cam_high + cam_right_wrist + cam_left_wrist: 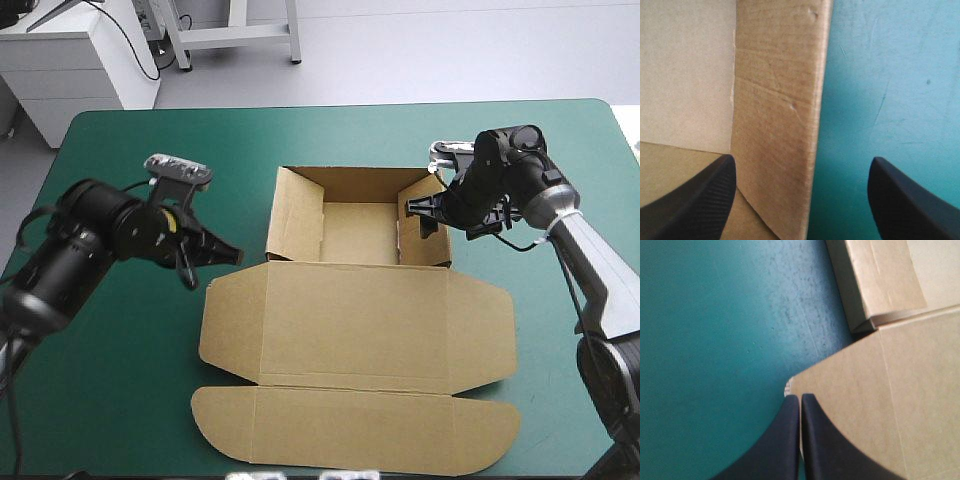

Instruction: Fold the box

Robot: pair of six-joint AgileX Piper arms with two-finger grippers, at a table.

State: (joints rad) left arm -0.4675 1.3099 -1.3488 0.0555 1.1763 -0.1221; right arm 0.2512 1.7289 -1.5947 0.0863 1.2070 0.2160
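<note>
At the box, the spread right hand straddles one wall.

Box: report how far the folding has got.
Done: the box has its far tray walls raised. In hand: the right gripper, open, straddles the tray's right wall; the left gripper, shut, moves above a corner of the lid. Left: the lid lies flat.

Left arm black, barrel-shaped; right forearm grey; fingers black fins (finely textured).
</note>
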